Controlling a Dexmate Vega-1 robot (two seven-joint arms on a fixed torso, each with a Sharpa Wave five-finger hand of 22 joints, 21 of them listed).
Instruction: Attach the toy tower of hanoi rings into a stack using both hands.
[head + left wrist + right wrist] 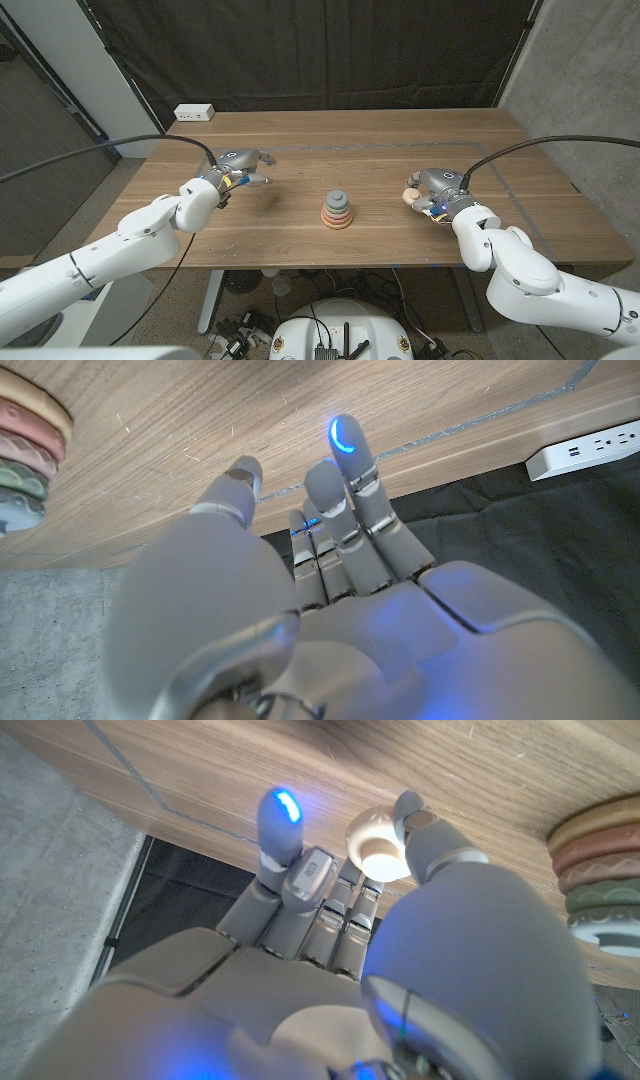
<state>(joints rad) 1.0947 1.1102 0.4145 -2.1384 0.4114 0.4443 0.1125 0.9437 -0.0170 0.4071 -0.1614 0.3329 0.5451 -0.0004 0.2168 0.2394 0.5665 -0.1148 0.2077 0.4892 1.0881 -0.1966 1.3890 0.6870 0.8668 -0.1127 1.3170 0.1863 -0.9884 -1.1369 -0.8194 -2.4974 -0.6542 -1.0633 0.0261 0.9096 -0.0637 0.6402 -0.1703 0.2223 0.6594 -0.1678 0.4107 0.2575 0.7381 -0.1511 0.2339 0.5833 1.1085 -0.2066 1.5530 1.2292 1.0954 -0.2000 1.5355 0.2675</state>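
- Most of the job looks done: the stack of rings (337, 209) sits upright near the middle of the bench (300, 140), a bit toward the front edge, with a small grey piece on top.
- One piece seems left, a small cream ring (379, 845), and the right hand (432, 192) has it pinched between thumb and fingers, off toward the bench's right edge, well apart from the stack.
- The left hand (243, 167) hovers toward the left edge with nothing in it, fingers loosely apart.
- My guess at what's left: carry the cream ring over and seat it on top, maybe with the left hand steadying the stack.
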